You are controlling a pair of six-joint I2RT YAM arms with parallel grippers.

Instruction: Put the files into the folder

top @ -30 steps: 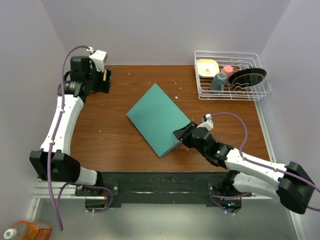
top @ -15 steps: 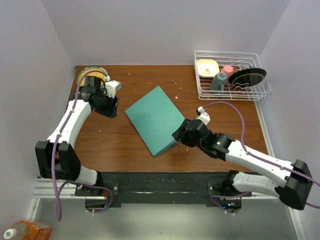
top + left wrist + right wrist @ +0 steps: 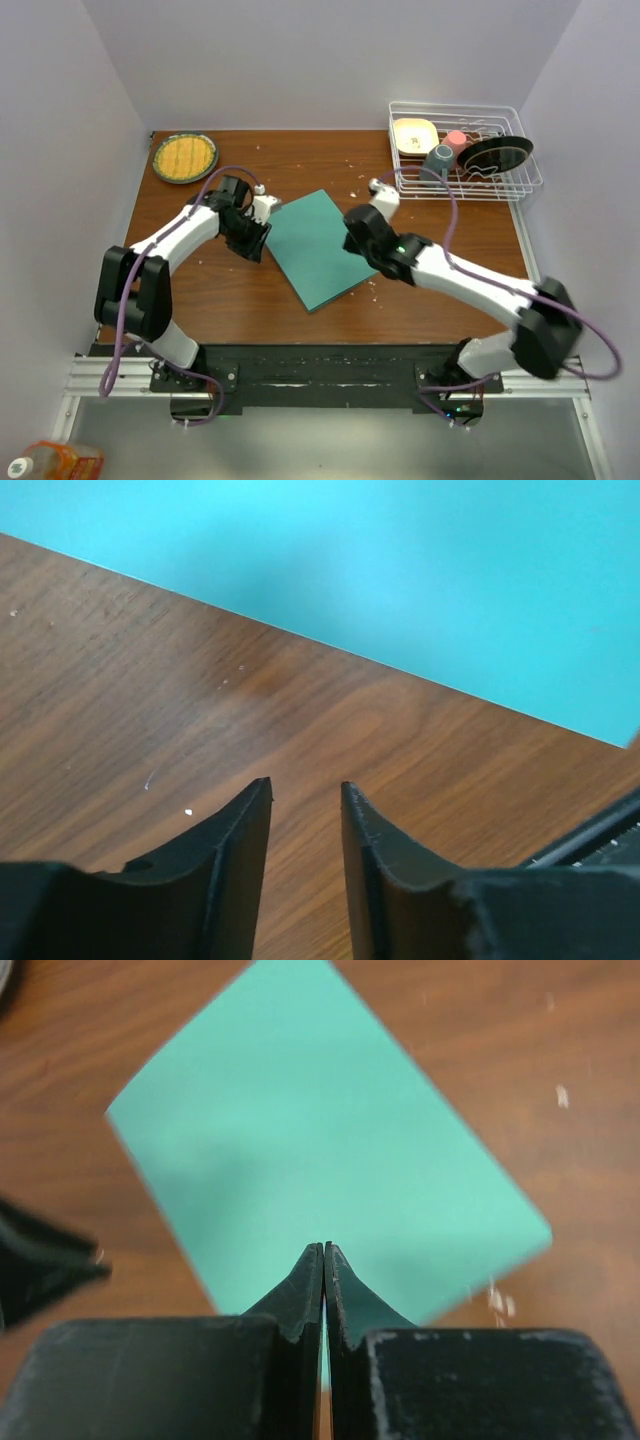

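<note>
Left gripper (image 3: 305,790): black, smooth fingers (image 3: 235,855) stand a narrow gap apart with nothing between them, low over bare wood.
Right gripper (image 3: 323,1250): black fingers are pressed together to a hairline slit. They cover the folder's near edge, but nip nothing.
Black ribbed piece (image 3: 600,830): cut off at the frame corner, right of the left fingers. Too little shows to name it.
Table (image 3: 150,710): brown wood grain with a slight sheen, under the left fingertips.
Pale specks (image 3: 560,1095): scattered on the wood to the right of the right fingers, too small to identify.
Folder (image 3: 315,245): a flat, matte teal-green rectangle lying cornerwise on the table between the two grippers. One straight edge runs just ahead of the left fingertips, apart from them. The sheet spreads out ahead of the right fingertips.
Folder's inside: only the outer face shows.
Dark wedge left of the right fingers: the left gripper, blurred and cut off.
Round plate (image 3: 184,157): far beyond the left fingers, with a green rim and a yellow, woven-looking centre.
Wire rack (image 3: 470,194): thin white wire, far beyond and right of the right fingers.
Rack contents: a cream square dish (image 3: 414,134), a pink cup (image 3: 456,139), a grey-blue cup (image 3: 438,160) and a tilted black plate (image 3: 497,152), all with details too small to read.
</note>
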